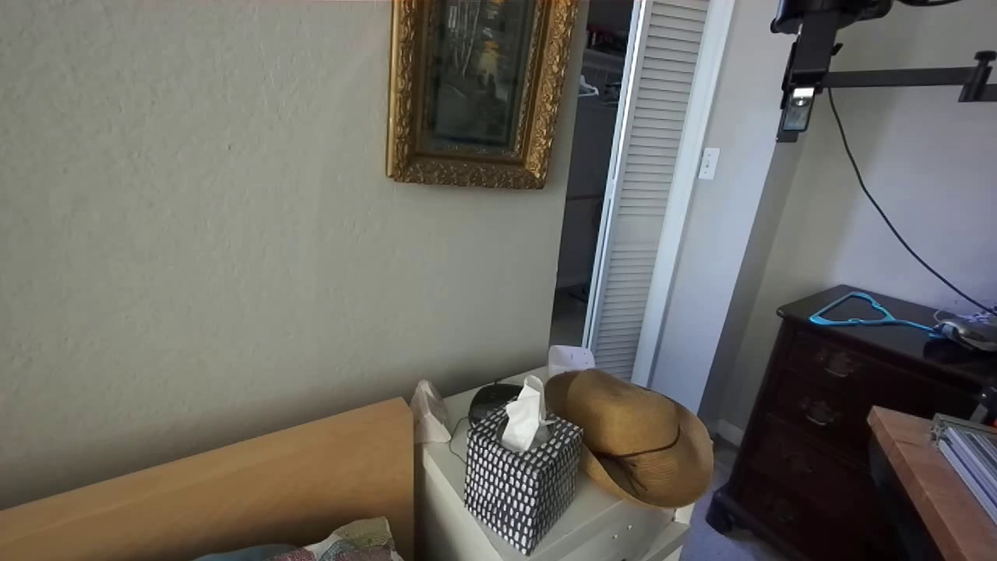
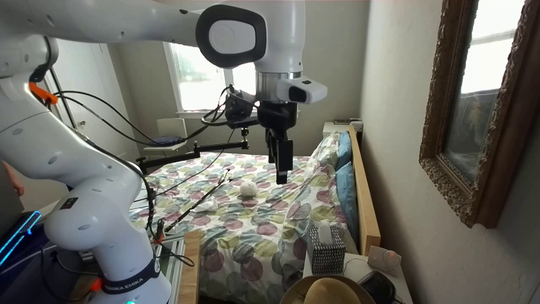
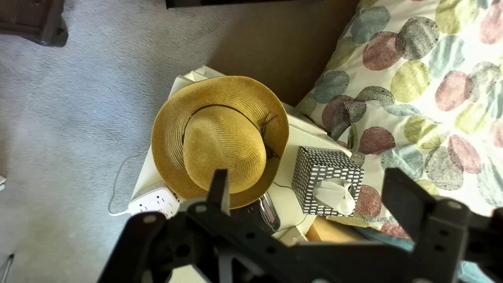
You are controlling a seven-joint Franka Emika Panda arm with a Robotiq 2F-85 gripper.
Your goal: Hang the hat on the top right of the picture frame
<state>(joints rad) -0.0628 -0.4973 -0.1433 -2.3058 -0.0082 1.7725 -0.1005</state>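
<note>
The tan straw hat (image 1: 646,425) lies crown up on the white nightstand beside the tissue box. It also shows in an exterior view (image 2: 331,291), cut by the bottom edge, and whole in the wrist view (image 3: 224,145). The ornate gold picture frame (image 1: 467,173) hangs on the wall above; it also shows in an exterior view (image 2: 447,190). Its top edge is cut off in both exterior views, and it is out of the wrist view. My gripper (image 3: 307,173) is open and empty, pointing down high above the nightstand; it also shows in an exterior view (image 2: 282,169).
A black-and-white tissue box (image 3: 328,177) stands on the nightstand (image 1: 448,467). A dark clock (image 2: 378,287) and a white power strip (image 3: 155,200) are beside the hat. The wooden headboard (image 2: 363,190) and bed (image 2: 236,228) adjoin. A louvered door (image 1: 654,156) stands right of the frame.
</note>
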